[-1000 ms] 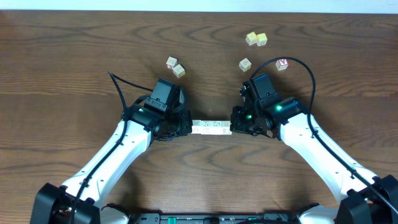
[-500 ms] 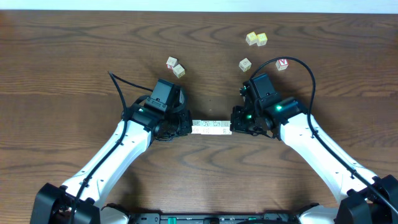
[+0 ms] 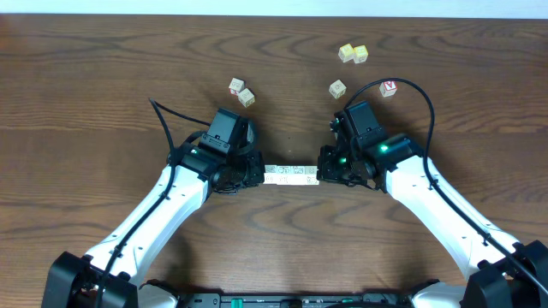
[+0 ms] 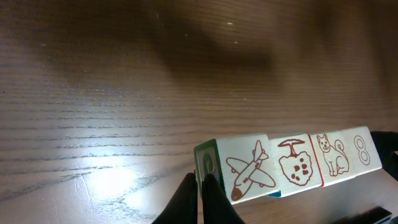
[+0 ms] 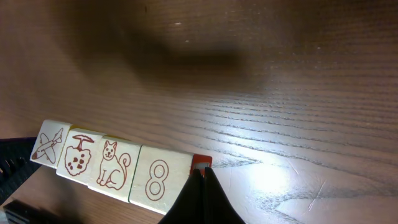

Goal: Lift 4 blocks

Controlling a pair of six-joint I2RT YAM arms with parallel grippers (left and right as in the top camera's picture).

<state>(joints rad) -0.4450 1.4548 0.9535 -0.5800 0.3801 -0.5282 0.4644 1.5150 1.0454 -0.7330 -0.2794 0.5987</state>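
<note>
Four pale blocks [image 3: 290, 175] form one tight row between my two grippers. The left wrist view shows their faces: a plane [image 4: 249, 169], a spotted fruit [image 4: 298, 163], a dog [image 4: 331, 155] and a figure 8 [image 4: 362, 149]. My left gripper [image 3: 259, 174] is shut, its tips [image 4: 202, 180] pressed against the green-edged end of the plane block. My right gripper [image 3: 322, 177] is also shut, its tips [image 5: 202, 174] against the red-edged end of the 8 block [image 5: 158, 180]. Neither gripper has anything between its fingers. The row hangs clear above the table.
Loose cubes lie farther back on the brown wooden table [image 3: 103, 77]: two [image 3: 241, 91] behind the left arm, one [image 3: 337, 88] and a red-lettered cube [image 3: 389, 87] behind the right arm, and a yellow pair [image 3: 353, 54] at the back. A black cable [image 3: 419, 90] loops over the right arm.
</note>
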